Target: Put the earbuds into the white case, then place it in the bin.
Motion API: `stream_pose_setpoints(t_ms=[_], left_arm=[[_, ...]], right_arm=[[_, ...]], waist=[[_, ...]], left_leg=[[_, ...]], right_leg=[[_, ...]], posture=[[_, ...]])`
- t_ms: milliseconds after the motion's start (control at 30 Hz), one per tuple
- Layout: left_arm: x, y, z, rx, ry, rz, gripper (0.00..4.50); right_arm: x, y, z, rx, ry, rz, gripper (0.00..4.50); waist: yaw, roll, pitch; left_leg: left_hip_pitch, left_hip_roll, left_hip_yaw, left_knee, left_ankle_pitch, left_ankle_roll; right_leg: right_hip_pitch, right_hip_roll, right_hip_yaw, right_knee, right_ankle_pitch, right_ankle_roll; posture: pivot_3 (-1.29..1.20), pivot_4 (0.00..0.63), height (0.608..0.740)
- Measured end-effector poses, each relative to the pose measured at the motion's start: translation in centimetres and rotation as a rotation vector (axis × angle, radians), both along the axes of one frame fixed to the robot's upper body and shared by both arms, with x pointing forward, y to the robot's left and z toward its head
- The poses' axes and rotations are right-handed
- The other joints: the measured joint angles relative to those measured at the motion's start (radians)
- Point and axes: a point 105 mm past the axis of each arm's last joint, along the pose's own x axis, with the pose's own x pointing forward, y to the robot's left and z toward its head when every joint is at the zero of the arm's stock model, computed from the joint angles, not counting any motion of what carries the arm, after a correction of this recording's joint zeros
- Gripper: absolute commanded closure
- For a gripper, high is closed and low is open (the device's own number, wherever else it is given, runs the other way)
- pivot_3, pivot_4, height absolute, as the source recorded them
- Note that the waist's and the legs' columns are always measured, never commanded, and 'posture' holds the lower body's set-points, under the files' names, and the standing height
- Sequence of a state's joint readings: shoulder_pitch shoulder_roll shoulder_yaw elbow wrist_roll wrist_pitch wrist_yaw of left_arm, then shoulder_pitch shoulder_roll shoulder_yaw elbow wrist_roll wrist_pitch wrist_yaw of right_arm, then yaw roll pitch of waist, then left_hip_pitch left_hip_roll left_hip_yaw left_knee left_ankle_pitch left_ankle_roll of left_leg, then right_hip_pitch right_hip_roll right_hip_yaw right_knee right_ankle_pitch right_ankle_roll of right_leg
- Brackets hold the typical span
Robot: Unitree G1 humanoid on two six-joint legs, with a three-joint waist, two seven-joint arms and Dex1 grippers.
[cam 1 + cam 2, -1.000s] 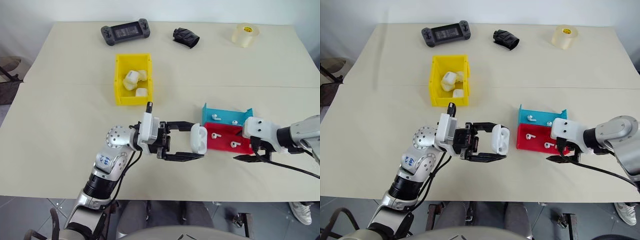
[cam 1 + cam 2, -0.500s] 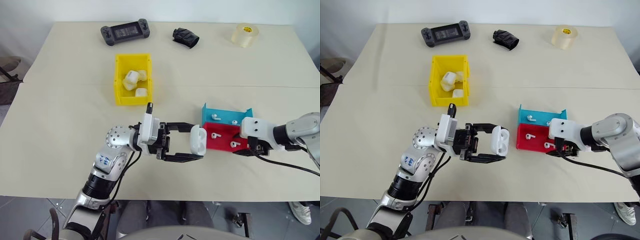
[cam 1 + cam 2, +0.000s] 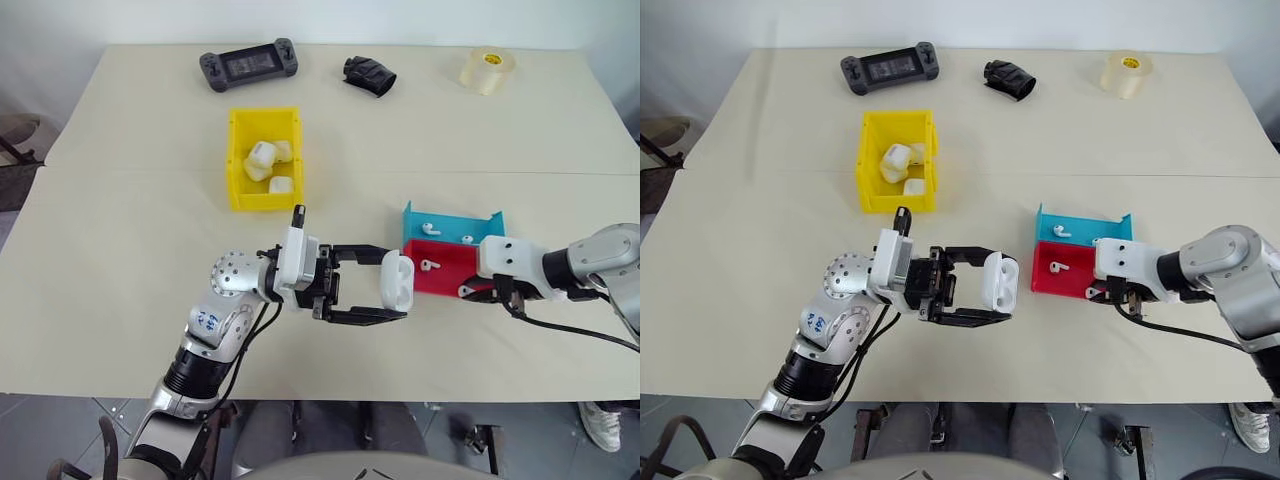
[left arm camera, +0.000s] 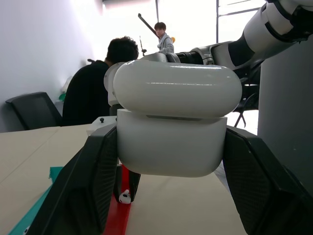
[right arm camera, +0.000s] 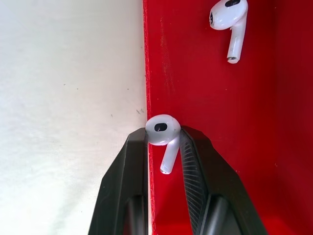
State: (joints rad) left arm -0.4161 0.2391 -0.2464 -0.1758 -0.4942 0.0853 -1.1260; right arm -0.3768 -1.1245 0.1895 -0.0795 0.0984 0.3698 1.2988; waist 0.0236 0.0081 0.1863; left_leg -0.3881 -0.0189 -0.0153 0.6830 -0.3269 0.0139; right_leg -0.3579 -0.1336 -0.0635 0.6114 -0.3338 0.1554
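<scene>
My left gripper [image 3: 391, 286] is shut on the white case [image 3: 394, 282], held above the table with its lid ajar; the case fills the left wrist view [image 4: 171, 122]. To its right, my right gripper [image 3: 472, 292] reaches down into the red tray [image 3: 447, 259]. In the right wrist view its fingers [image 5: 134, 161] pinch one of the earbuds [image 5: 164, 131] by the tray's edge. Another earbud [image 5: 230, 17] lies further in on the red floor [image 5: 234, 122]. The yellow bin [image 3: 238, 160] stands at the back left with white cases [image 3: 262, 160] inside.
A blue tray [image 3: 452, 225] with earbuds [image 3: 430, 229] stands right behind the red one. A game controller [image 3: 250, 64], a black object [image 3: 370, 74] and a tape roll [image 3: 488, 70] lie along the far edge. People sit in the background [image 4: 93, 88].
My right gripper has edged in over the red tray and its fingers have closed around an earbud. The left gripper and the case have not moved.
</scene>
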Motion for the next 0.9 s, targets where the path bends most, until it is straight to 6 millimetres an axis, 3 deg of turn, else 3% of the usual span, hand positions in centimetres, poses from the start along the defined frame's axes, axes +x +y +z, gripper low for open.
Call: stream_pose_setpoints(t_ms=[367, 600, 900], left_arm=[[0.0, 0.0, 0.0, 0.001, -0.001, 0.001, 1.7], [0.2, 0.8, 0.4, -0.016, 0.002, 0.006, 1.7], [1.4, 1.8, 1.3, -0.071, 0.103, -0.033, 1.7]], right_arm=[[0.0, 0.5, 0.2, 0.062, -0.002, -0.009, 3.94], [-1.7, 2.5, 5.3, 0.413, -0.122, 0.035, 3.94], [-3.9, 7.5, 11.2, 1.071, -0.264, -0.011, 3.94]], waist=[[0.0, 0.0, 0.0], [0.005, 0.001, 0.001], [0.003, 0.0, 0.001]], left_leg=[[0.0, 0.0, 0.0, 0.0, 0.0, 0.0], [-0.001, 0.0, -0.002, 0.0, 0.0, 0.0], [0.0, 0.001, -0.003, 0.0, 0.0, -0.001]], right_leg=[[0.0, 0.0, 0.0, 0.0, 0.0, 0.0], [0.001, 0.0, -0.002, 0.0, 0.0, 0.001], [0.0, 0.0, -0.002, 0.002, 0.0, 0.001]], posture=[[0.0, 0.15, 0.74], [0.0, 0.15, 0.74], [0.0, 0.15, 0.74]])
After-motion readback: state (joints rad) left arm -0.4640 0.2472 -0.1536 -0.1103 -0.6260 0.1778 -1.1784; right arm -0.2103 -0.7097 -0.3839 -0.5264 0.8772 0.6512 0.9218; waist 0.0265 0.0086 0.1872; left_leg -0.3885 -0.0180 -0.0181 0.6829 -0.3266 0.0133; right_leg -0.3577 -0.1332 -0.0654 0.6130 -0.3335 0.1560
